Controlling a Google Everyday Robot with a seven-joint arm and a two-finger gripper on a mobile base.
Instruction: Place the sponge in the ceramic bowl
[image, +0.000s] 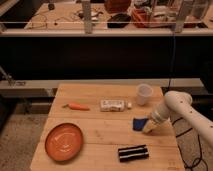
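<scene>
The sponge (138, 123) is a small dark-blue block on the right half of the wooden table (100, 132). My gripper (148, 128) is right against its right side, at the end of the white arm (175, 106) that reaches in from the right. The ceramic bowl (64, 141), a wide shallow orange-red dish, sits at the table's front left with nothing in it, well away from the sponge.
A black ribbed block (133, 153) lies near the front edge, just below the sponge. A white packet (112, 105) and an orange carrot-like piece (78, 106) lie mid-table. At the back right stands a white cup (144, 94). A cluttered bench runs behind.
</scene>
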